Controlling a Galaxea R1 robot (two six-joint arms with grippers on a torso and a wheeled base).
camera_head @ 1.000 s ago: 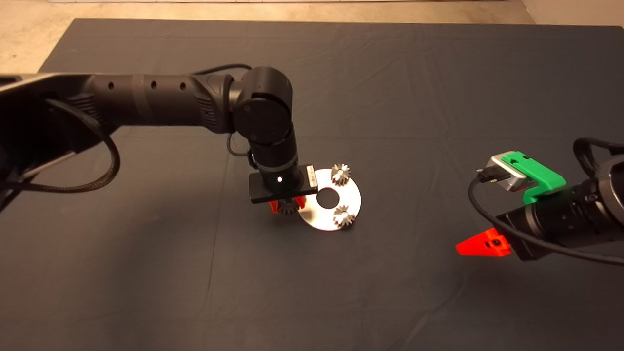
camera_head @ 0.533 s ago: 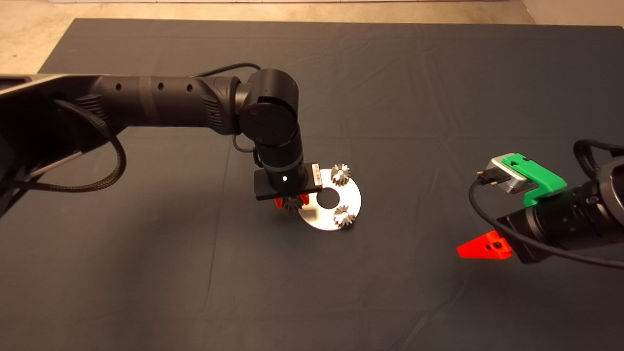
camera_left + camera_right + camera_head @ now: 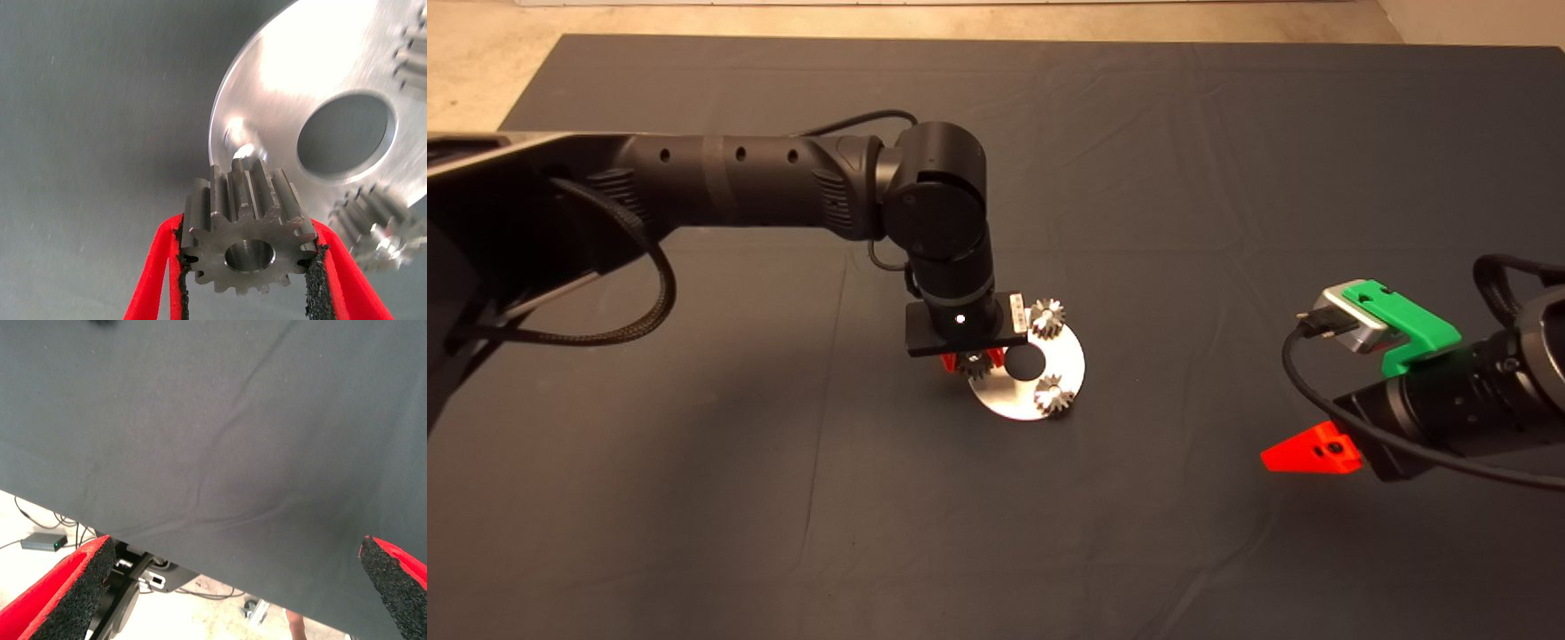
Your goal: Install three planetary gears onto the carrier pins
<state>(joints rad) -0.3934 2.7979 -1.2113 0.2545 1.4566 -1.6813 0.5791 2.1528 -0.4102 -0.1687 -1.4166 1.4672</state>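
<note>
Since a second ago the left gripper (image 3: 971,362) has shifted right, from beside the disc (image 3: 1069,357) to over its left edge; the third gear (image 3: 248,242), pinched between its fingers (image 3: 323,280), now hangs near the free pin (image 3: 244,151), not yet seated; two gears (image 3: 1048,317) already sit on the disc. Left arm reaches across, wrist pointing down. Right gripper (image 3: 233,587) parked at right over the surface (image 3: 1227,160), fingers wide, empty.
</note>
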